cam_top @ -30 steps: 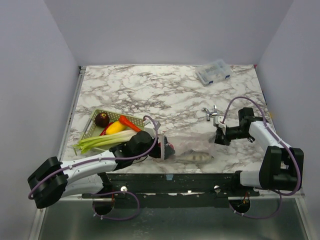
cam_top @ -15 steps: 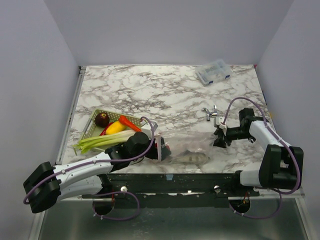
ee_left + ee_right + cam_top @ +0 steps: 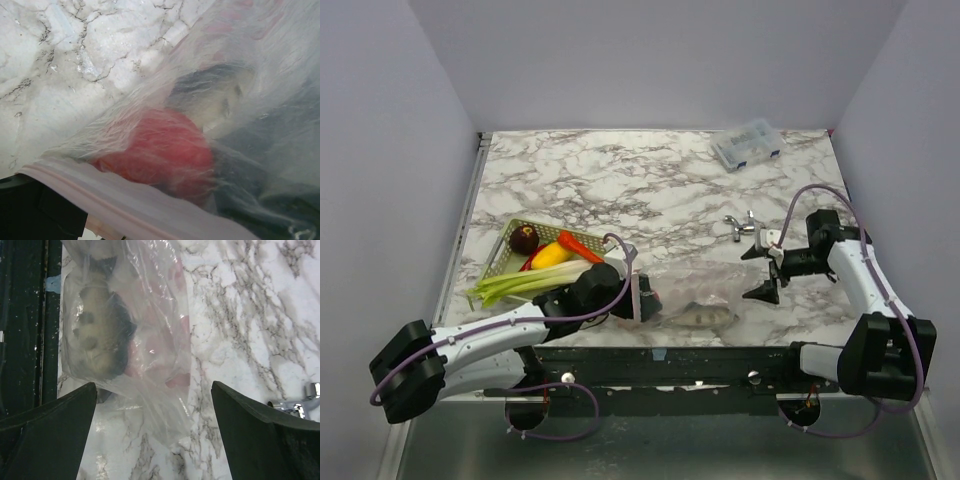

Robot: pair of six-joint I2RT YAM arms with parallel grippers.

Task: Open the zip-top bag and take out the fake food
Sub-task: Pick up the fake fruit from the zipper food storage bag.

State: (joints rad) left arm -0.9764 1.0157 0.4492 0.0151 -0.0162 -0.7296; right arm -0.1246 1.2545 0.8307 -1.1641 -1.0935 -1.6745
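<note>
One zip-top bag [image 3: 705, 306] lay on the worktop [image 3: 650, 190], containing two fake food pieces [image 3: 160, 150]. Right fingers [image 3: 763, 293] stood wide apart and empty. Left fingers [image 3: 649, 300] were at the bag mouth, their grip indeterminable.

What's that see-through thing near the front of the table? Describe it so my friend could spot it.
Find the marble table and look along its near edge, just right of the middle. There lies the zip-top bag, to the right of the green mesh basket. Unlike the hard clear box at the far corner, it is soft, crinkled film with a pinkish zip strip.
</note>
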